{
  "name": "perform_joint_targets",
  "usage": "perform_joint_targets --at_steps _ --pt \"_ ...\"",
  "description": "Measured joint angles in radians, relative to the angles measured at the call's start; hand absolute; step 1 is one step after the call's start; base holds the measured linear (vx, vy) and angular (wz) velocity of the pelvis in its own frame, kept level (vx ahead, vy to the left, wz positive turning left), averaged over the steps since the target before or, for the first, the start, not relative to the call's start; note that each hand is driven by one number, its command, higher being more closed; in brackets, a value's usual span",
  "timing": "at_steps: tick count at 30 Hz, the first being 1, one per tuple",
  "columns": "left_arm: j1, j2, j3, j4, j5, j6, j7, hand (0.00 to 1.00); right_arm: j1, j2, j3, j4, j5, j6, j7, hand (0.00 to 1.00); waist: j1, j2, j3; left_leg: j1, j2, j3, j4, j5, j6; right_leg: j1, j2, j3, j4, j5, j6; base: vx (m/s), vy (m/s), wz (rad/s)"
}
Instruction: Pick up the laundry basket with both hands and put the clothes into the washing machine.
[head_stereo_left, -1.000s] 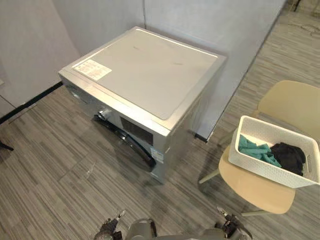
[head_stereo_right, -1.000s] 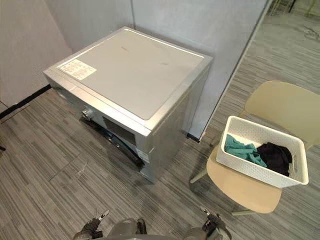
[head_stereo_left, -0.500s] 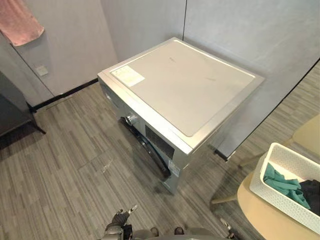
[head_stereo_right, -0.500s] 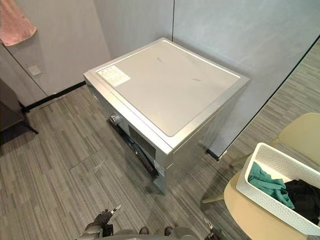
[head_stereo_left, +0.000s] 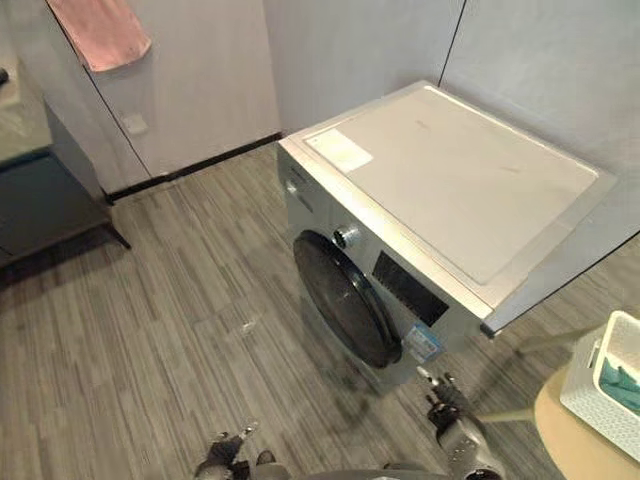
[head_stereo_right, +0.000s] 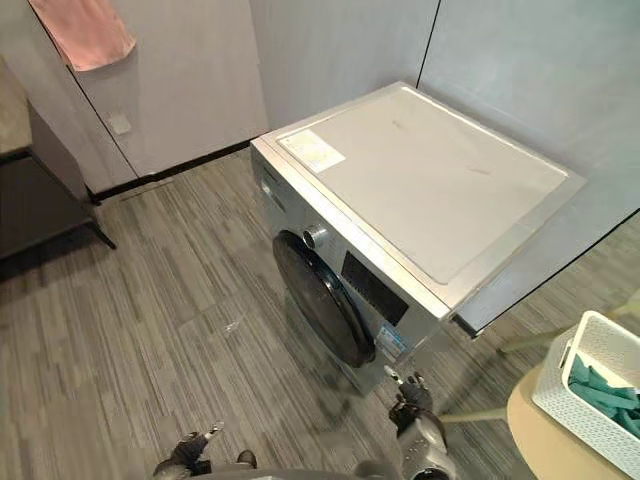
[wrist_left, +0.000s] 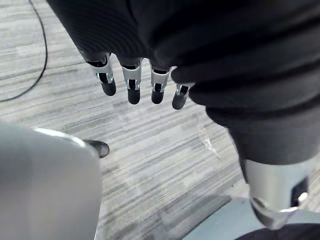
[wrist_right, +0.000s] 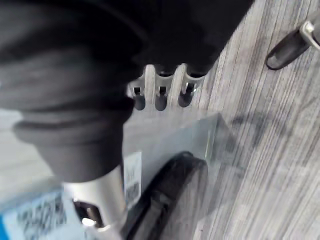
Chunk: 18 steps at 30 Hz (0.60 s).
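eyes: head-high, looking down — share washing machine (head_stereo_left: 440, 200) | wrists: close, facing floor (wrist_left: 150, 150)

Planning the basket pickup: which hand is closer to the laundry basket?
Right. The right hand hangs by the washing machine, left of the laundry basket; the left hand is much farther left.

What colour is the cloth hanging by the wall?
The cloth is pink; it shows best in the left eye view.

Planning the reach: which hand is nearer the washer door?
The right hand, close by the washing machine door; the left hand is farther off to the side.
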Motion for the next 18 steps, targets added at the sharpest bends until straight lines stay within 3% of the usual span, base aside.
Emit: perform_joint_targets --at_steps 2,6,10,18 --pt "0.004 0.003 0.001 0.000 0.000 0.007 0.001 0.00 0.025 -0.027 0.074 -0.046 -0.040 0.002 0.019 0.00 0.000 0.001 0.001 0.001 -0.007 0.013 -0.026 0.016 0.021 -0.006 -0.003 0.007 -0.028 0.035 0.000 -0.06 0.099 -0.16" --pt "0.000 0.011 0.001 0.015 0.000 0.009 0.003 0.00 0.037 -0.054 0.263 -0.186 -0.068 0.001 0.088 0.00 0.003 -0.004 0.002 -0.002 -0.008 0.041 -0.086 0.066 0.021 -0.047 0.000 0.030 -0.053 0.042 0.005 -0.13 -0.033 -0.25" --pt "-0.026 -0.008 0.014 0.016 0.000 0.010 0.011 0.00 0.015 -0.082 0.374 -0.230 -0.087 0.001 0.141 0.00 0.005 0.015 0.034 -0.025 0.004 0.030 -0.160 0.125 0.021 -0.097 0.021 0.022 -0.051 0.056 0.012 -0.18 -0.053 0.06" --pt "-0.049 0.013 0.053 -0.005 0.000 0.011 0.023 0.00 -0.047 -0.083 0.462 -0.230 -0.055 0.002 0.157 0.00 0.031 -0.046 0.070 -0.115 0.003 -0.028 -0.160 0.152 0.023 -0.128 0.021 -0.021 -0.100 0.103 0.015 -0.05 -0.006 0.17"
